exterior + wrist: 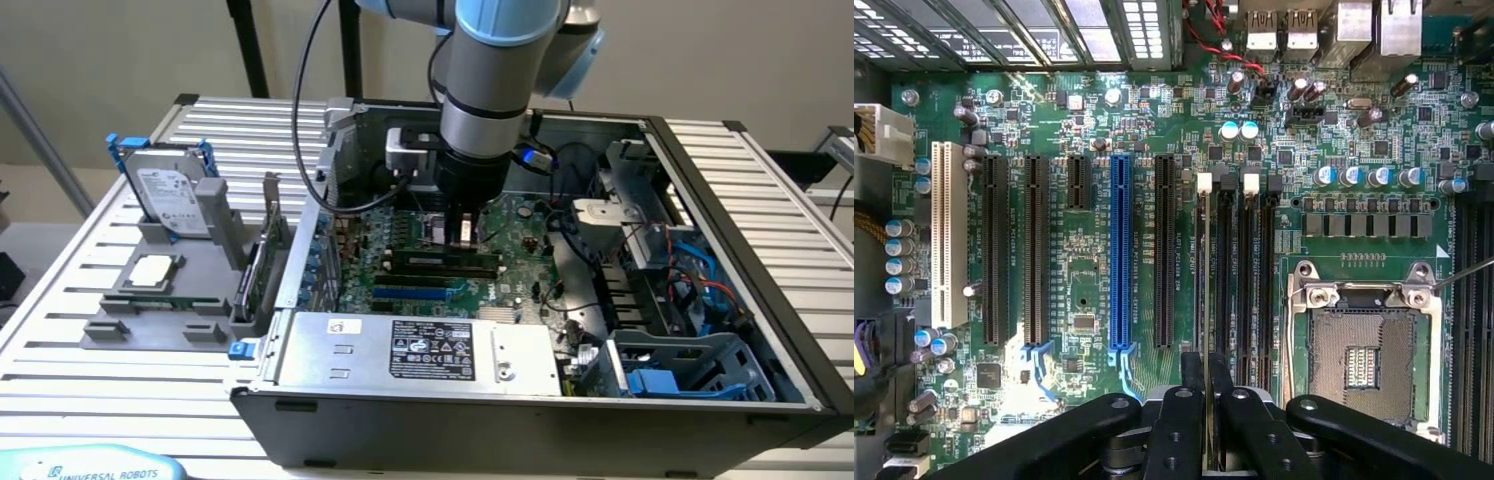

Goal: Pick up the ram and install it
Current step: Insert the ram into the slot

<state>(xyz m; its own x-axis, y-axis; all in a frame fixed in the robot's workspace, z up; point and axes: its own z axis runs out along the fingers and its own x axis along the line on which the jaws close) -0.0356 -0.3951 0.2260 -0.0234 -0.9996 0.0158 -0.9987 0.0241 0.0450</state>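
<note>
The gripper (461,232) hangs inside the open case (747,330), low over the motherboard (400,275), its fingers (1179,425) clenched on the ram (1207,330). In the wrist view the ram is seen edge-on, a thin strip running from between the fingers up along a black memory slot (1204,270) whose white latch (1204,183) sits at the far end; whether it is seated I cannot tell. That view also lays out a white slot (949,235), black slots, a blue slot (1120,250), and the empty processor socket (1362,350).

The exterior view gives the surroundings. At its left, on the table (80,385), a grey holder (167,300) carries a hard drive (171,200), a silver processor (150,268) and an upright green card (274,260). Inside the case, the power supply (414,345) lies along the near wall, and cables and a drive cage (694,365) crowd the exterior view's right. Space is tight there; above the slots the case stands open.
</note>
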